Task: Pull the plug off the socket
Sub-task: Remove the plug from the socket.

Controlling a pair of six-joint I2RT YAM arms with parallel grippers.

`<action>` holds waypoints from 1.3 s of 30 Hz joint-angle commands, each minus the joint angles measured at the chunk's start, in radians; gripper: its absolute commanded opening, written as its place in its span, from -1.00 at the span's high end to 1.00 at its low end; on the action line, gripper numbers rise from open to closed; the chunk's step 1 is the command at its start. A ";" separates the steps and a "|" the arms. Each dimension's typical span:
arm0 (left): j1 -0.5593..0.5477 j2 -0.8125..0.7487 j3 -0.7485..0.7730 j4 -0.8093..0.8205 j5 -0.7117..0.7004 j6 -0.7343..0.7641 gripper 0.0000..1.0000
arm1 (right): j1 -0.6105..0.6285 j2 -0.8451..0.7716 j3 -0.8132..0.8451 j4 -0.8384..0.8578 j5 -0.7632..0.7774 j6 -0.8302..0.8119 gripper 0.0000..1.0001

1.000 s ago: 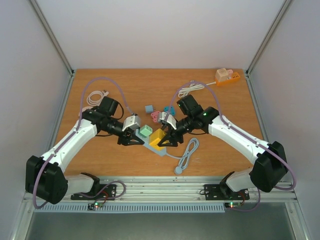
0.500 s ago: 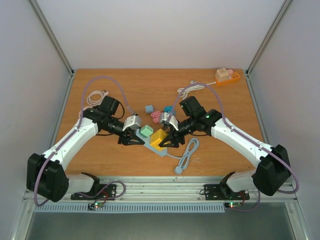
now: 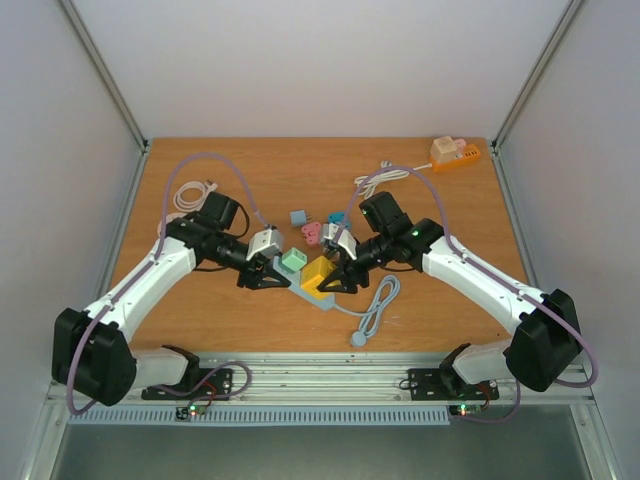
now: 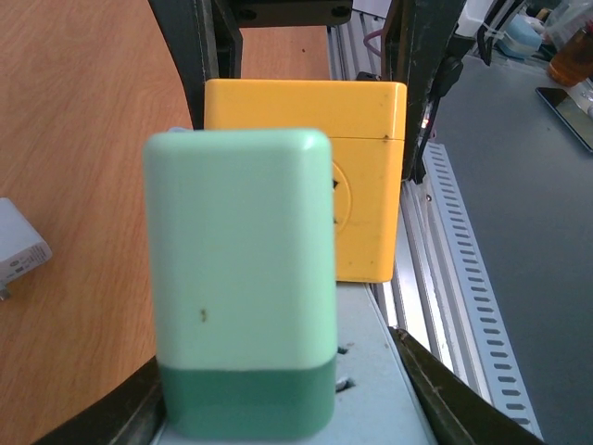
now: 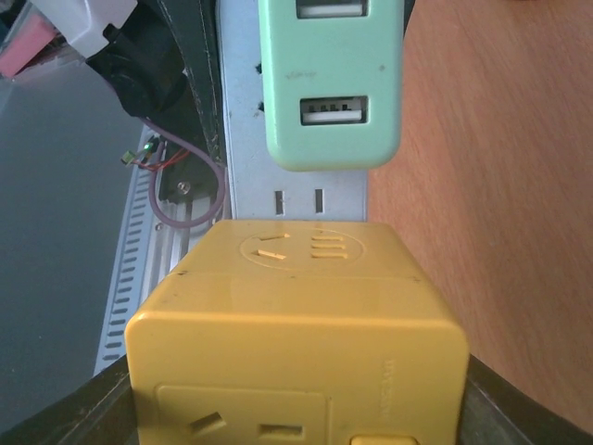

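Observation:
A grey-blue power strip (image 3: 322,302) is held up above the wooden table with a mint-green plug (image 3: 291,261) and a yellow cube plug (image 3: 318,273) standing in its sockets. My left gripper (image 3: 268,277) grips the sides of the strip's left end. In the left wrist view the green plug (image 4: 239,278) stands between my fingers (image 4: 463,399), with the yellow cube (image 4: 357,167) behind it. My right gripper (image 3: 336,280) is shut on the yellow cube (image 5: 296,315), a finger (image 5: 505,408) against each side. The green plug (image 5: 332,83) and the strip (image 5: 296,199) lie beyond it.
The strip's grey cable (image 3: 375,305) loops toward the near edge. Small blue (image 3: 298,217), pink (image 3: 312,232) and teal (image 3: 338,219) adapters lie behind the strip. An orange socket block (image 3: 452,153) sits back right, a coiled white cable (image 3: 190,195) back left, and a white charger (image 4: 18,248) beside the strip.
Both grippers have barely moved. The plugs have not moved.

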 commanded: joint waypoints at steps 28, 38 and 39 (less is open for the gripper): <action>-0.001 -0.018 0.013 -0.016 0.044 0.047 0.99 | -0.057 -0.042 -0.027 0.076 -0.075 0.010 0.98; -0.002 -0.010 -0.004 0.035 -0.004 0.006 0.99 | -0.063 -0.009 0.009 0.050 -0.074 0.037 0.98; -0.001 -0.007 -0.003 0.037 -0.009 0.001 0.99 | -0.062 -0.002 0.014 0.047 -0.072 0.040 0.98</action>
